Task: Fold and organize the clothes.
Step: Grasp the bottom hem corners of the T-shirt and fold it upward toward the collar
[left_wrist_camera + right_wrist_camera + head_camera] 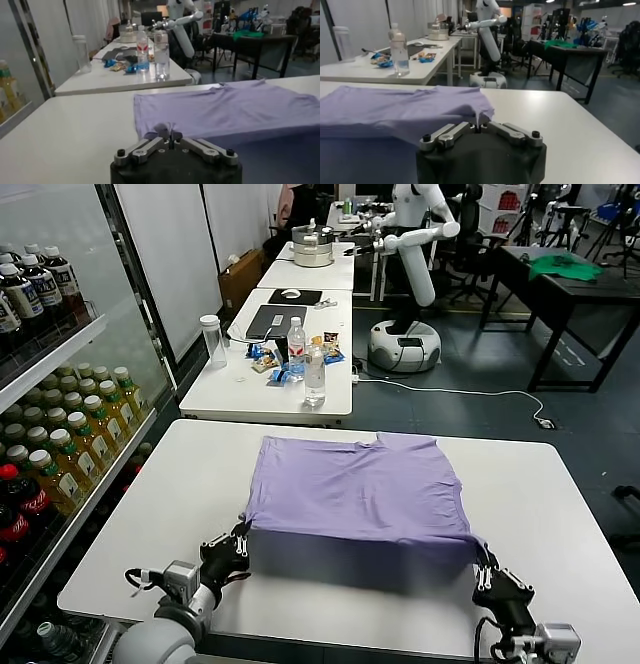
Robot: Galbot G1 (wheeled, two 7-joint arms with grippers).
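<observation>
Two claws pinch the lavender T-shirt (pixel 355 489) mid-bench (pixel 150 514): left claw (pixel 240 546) and right claw (pixel 484 569) each closed on a near corner (hem raised). Fabric thin, limp, likely sags; corner grips suit it best.

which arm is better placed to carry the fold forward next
Neither alone. The left pincer is shut on the near left corner of the lavender short-sleeved T-shirt, and the right pincer on the near right corner, both lifted; moving together looks best.

White tables (pixel 300 399) in a row, drinks cooler (pixel 50 414) (shelves full), black desk (pixel 570 289), grey floor (pixel 470 374)
</observation>
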